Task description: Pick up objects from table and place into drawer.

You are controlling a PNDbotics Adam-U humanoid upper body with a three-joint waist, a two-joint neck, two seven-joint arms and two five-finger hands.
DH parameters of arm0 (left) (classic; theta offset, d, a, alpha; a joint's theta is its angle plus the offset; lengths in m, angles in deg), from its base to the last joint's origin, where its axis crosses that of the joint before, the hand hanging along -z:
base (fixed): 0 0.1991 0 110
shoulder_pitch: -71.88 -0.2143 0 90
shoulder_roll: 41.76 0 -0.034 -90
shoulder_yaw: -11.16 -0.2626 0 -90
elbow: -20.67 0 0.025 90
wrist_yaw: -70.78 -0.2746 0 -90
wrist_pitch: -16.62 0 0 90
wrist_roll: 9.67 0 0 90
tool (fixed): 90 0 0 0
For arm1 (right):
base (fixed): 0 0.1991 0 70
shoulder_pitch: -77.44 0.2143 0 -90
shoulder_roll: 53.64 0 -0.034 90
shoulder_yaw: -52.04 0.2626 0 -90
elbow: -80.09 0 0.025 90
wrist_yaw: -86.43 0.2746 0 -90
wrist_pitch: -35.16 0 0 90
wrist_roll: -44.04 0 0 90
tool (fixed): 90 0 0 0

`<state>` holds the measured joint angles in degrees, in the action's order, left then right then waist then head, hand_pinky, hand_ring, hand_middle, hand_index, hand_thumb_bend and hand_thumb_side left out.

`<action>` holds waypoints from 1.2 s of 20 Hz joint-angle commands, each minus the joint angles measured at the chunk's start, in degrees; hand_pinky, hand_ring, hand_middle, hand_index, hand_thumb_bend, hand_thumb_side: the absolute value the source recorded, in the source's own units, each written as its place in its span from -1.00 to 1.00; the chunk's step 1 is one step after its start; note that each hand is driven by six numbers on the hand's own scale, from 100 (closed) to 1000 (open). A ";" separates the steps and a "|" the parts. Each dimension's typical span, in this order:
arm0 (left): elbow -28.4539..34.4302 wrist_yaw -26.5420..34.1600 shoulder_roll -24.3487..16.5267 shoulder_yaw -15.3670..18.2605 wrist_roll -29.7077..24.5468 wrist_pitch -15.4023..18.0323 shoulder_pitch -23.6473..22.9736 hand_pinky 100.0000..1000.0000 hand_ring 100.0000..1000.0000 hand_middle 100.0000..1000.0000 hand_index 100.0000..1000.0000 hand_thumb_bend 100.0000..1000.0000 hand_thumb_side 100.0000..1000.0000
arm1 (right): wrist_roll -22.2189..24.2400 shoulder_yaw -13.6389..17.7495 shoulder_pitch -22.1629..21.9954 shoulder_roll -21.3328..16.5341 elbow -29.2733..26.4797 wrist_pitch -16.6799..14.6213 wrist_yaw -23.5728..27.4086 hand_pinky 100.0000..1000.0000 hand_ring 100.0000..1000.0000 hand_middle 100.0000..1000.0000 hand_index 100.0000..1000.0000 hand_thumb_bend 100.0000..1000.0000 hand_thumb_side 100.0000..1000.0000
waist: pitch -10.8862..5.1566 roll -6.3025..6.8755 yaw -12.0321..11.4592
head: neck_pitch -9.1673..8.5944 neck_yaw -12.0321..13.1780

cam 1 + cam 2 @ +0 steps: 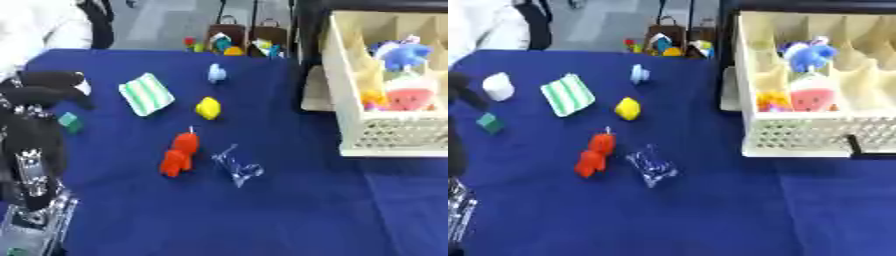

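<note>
At the left edge, the left hand (48,85) hovers with open fingers holding nothing (a white block (498,86) just beside it), the red toy (179,154) well to its right, far from the drawer (815,132).

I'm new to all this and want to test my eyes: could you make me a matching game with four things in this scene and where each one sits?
Things:
1. Red toy
2. Striped cloth
3. Watermelon toy
4. Clear wrapper

Places:
A. Inside the drawer
B. Far left of the table, beyond the red toy
C. Just right of the red toy
D. Mid-table, nearer than the yellow toy

Pairs: 1-D, 2-B, 3-A, 4-C
</note>
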<state>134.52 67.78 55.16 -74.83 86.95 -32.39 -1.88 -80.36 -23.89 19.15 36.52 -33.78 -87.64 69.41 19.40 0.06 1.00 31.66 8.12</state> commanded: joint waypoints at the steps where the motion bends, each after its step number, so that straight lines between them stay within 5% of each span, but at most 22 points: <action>1: 0.75 0.28 -0.80 0.00 -0.05 0.06 0.51 -0.32 0.16 -0.05 0.26 -1.00 0.18 | -0.64 0.07 0.49 -0.60 -0.73 -0.46 0.39 0.24 0.25 0.17 0.47 -1.00 0.78 | -1.21 0.02 -0.07 | -0.53 0.05; 8: 0.75 -1.67 -2.70 0.60 0.21 0.35 -0.98 -0.28 0.36 0.26 0.66 -1.00 0.10 | -0.59 0.03 0.39 -0.70 -0.73 -0.43 0.40 0.24 0.25 0.17 0.47 -1.00 0.78 | -1.32 0.25 -0.15 | -0.38 -0.02; 14: 0.75 -10.00 -9.25 1.32 3.25 0.84 -5.17 0.01 0.73 0.47 0.82 -1.00 0.05 | -0.41 -0.12 0.16 -0.97 -0.73 -0.34 0.43 0.24 0.25 0.17 0.47 -1.00 0.78 | -1.60 0.86 -0.15 | -0.13 -0.05; 19: 0.75 -20.98 -15.01 1.16 5.38 -2.39 -9.82 0.21 0.86 0.58 0.92 -1.00 0.04 | -0.22 -0.26 0.06 -1.13 -0.73 -0.24 0.56 0.24 0.25 0.17 0.47 -1.00 0.78 | -1.98 1.34 -0.08 | 0.02 0.17; 24: 0.75 -29.37 -20.12 0.49 8.49 -6.95 -13.07 0.34 0.96 0.66 0.96 -1.00 -0.24 | -0.07 -0.38 0.02 -1.21 -0.73 -0.15 0.73 0.24 0.25 0.17 0.47 -1.00 0.78 | -2.30 1.71 0.18 | 0.11 0.33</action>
<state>134.52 40.29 37.91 -74.42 94.63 -38.14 -14.98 -80.15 -24.22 18.68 36.50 -33.78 -87.44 69.61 18.24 1.78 1.16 31.68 8.31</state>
